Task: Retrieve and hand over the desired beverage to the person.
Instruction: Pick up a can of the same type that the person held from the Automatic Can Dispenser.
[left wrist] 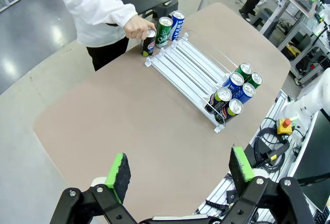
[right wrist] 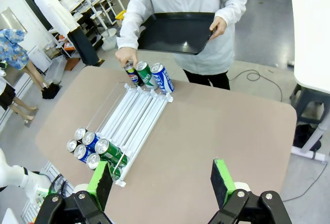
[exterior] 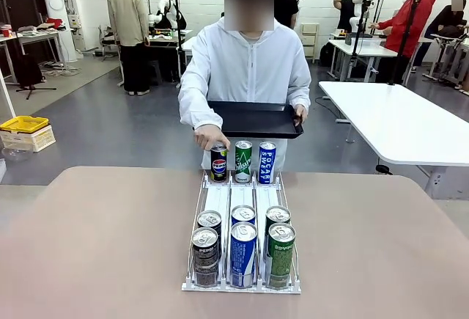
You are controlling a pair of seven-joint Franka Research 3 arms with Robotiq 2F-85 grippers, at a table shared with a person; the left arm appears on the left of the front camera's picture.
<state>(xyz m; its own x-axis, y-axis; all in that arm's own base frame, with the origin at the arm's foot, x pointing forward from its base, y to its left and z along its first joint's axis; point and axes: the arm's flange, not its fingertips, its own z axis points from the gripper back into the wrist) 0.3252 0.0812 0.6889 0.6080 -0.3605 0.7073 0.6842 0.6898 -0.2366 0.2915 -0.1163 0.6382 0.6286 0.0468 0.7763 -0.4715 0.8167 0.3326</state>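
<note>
Busy lab behind, but the brown table (exterior: 110, 246) only had the white can rack (exterior: 217, 200) on it, running down the middle from the person's edge toward ours. The person (exterior: 245, 62) stood at the far edge, holding a black tray (exterior: 253, 117) in one hand. Their other hand (exterior: 210, 137) rested on top of the black Pepsi can (exterior: 218, 163), first in a row with a green can (exterior: 242, 160) and a blue can (exterior: 267, 161) at the far edge.

We read that as the order being placed, so this was the "find out what they want" step and nothing was picked yet. Our left gripper (left wrist: 179, 170) hung high over the table, jaws wide apart and empty. Our right gripper (right wrist: 161, 180) was the same, spread and empty.

The matching Pepsi cans (exterior: 205, 249) sat in the rack's lane on our left side, at the end by our edge. Next we'd need one gripper to drop over the front one, squeeze its sides without bumping the neighbouring blue cans (exterior: 243, 249), lift it over the rack's front stop and carry it across to the tray.
</note>
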